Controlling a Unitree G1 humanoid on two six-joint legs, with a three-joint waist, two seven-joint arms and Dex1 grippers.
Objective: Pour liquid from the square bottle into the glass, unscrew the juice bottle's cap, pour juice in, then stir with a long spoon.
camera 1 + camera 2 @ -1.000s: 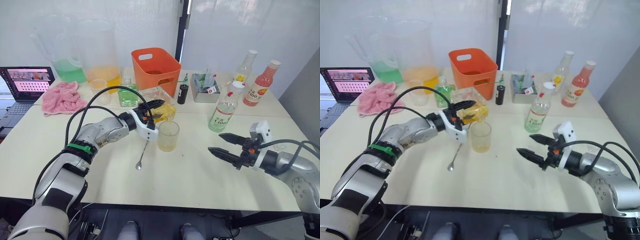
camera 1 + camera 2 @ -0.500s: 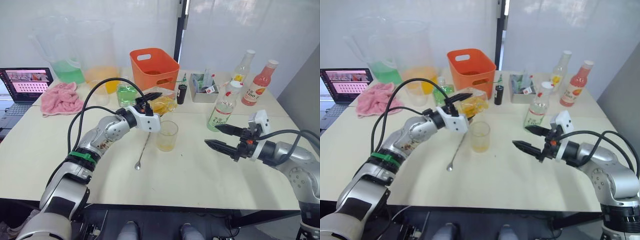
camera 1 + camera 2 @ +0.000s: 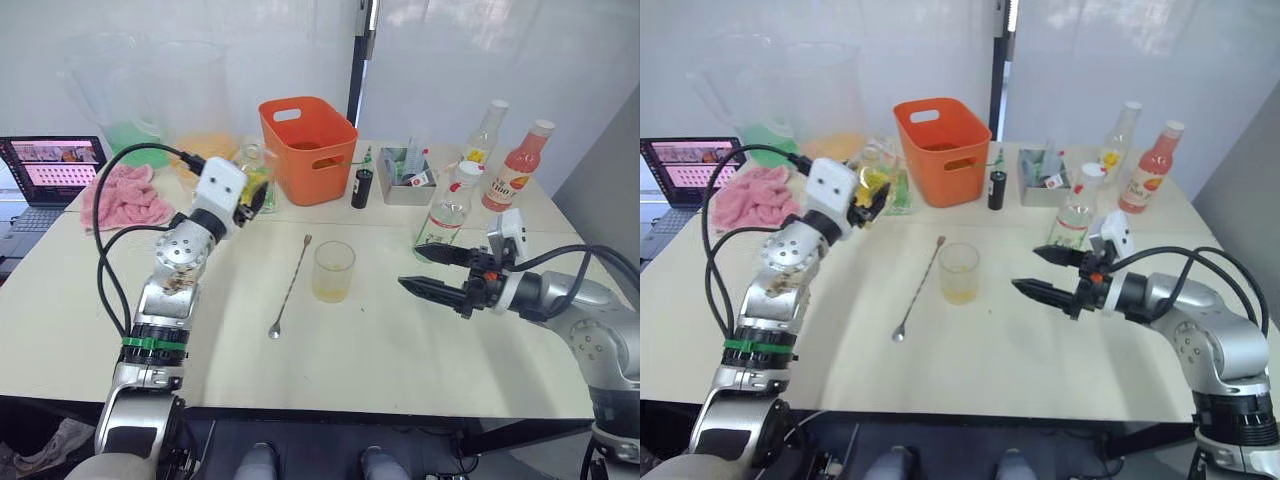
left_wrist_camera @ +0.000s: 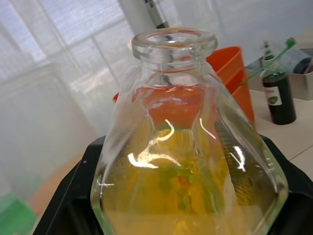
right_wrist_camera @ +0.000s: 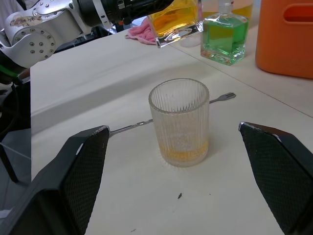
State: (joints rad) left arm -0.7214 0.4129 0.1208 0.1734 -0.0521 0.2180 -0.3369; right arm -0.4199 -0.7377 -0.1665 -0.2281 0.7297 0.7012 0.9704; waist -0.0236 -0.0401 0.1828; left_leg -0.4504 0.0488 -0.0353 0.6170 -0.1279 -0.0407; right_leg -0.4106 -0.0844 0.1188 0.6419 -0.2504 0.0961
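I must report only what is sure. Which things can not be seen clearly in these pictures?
- Square bottle: left wrist view cuts off its base, so the liquid level is unclear.
- Left gripper: eye views, hidden behind the wrist and bottle.
- Juice bottle: eye views, label print too small; right gripper covers its foot.

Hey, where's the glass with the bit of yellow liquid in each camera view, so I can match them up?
Left eye view: the glass stands mid-table, right of the long spoon.
Right eye view: same spot, near centre.
Left wrist view: not in it.
Right wrist view: centre, between the open fingers.
Shared landmark: the orange basket, behind the glass, also in both wrist views.
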